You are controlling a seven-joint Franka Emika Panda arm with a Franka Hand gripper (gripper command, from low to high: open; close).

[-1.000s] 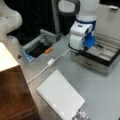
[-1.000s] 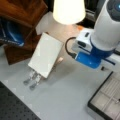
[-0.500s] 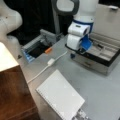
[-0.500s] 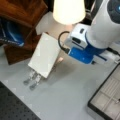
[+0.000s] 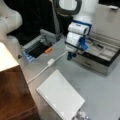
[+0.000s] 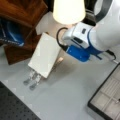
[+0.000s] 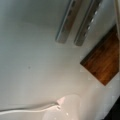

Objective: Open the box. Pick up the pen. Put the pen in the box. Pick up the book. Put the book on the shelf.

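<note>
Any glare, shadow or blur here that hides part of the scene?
In a front view, a lit lamp shade blows out the top, and the arm's shadow falls beside the book. In a front view, the pincer near the open box is soft. Wrist view: the perforated brackets blur, and no pincer shows.

The white arm is being held downward from twelve o'clock, its blue-tipped gripper being pointed toward six o'clock

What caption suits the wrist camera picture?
Wrist view: two perforated metal brackets, a shelf corner and a white cable on grey table.
</note>
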